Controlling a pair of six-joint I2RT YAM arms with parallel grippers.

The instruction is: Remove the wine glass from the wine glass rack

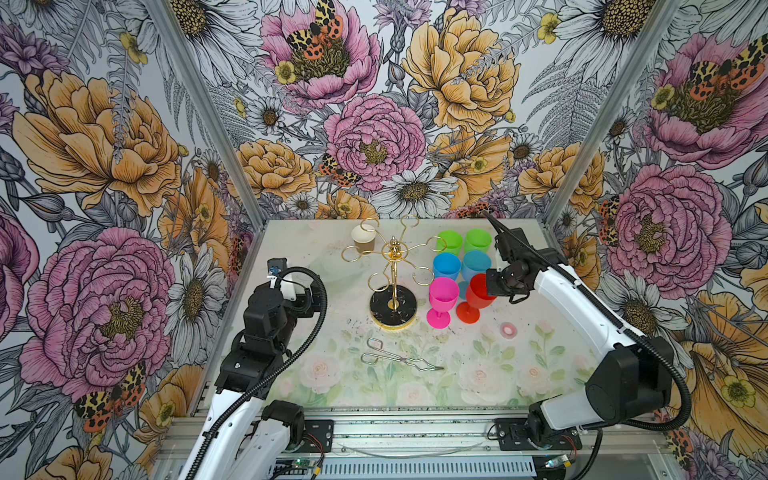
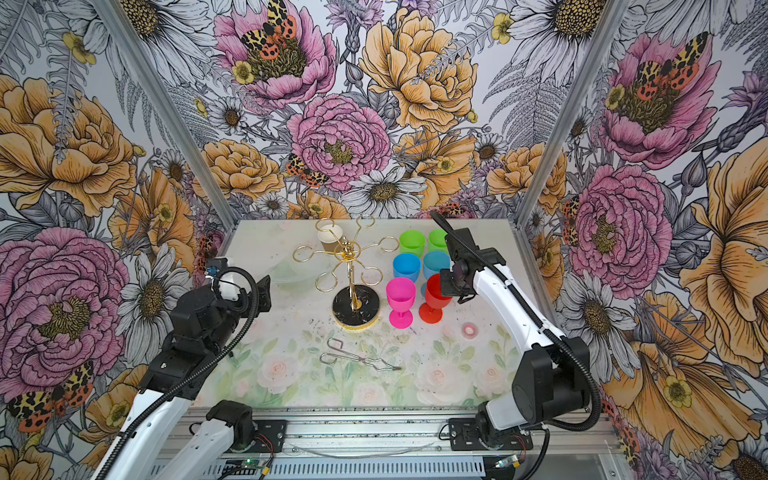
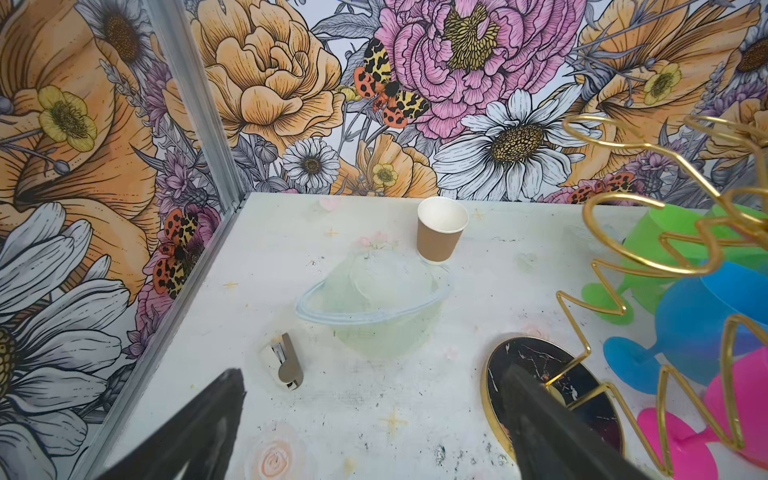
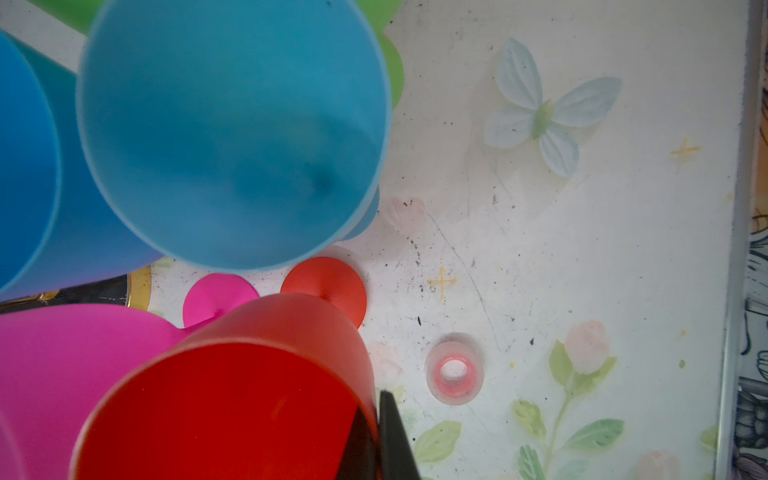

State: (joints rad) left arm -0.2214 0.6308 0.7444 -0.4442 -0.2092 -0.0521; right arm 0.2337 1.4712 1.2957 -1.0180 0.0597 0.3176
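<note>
we see a pale flowered table [image 1: 457,374] with the gold wire rack [image 1: 393,252] standing upright near its middle on a round black base. the red wine glass [image 1: 478,293] is off the rack, out to the rack's right in both top views, leaning a little; we cannot tell whether its foot rests on the table. the right gripper [image 4: 372,415] is closed on its rim, one finger inside the bowl and one outside. a pink glass [image 1: 443,293] stands between the red one and the rack, just beside both. farther back on the rack's right stand two blue glasses [image 1: 446,265] and behind them two green glasses [image 1: 449,241], packed close together. the left gripper [image 3: 372,374] hangs to the rack's left with its jaws spread wide and nothing between them. a pale ringed shape is printed on the table left of the rack. steel tongs [image 1: 399,357] lie flat in front of the rack, apart from its base. a paper cup [image 1: 363,239] stands behind the rack to the left. a small stapler [image 3: 284,365] lies well left of the rack, and a small pink ring [image 1: 507,330] lies far to its right, past the red glass.
</note>
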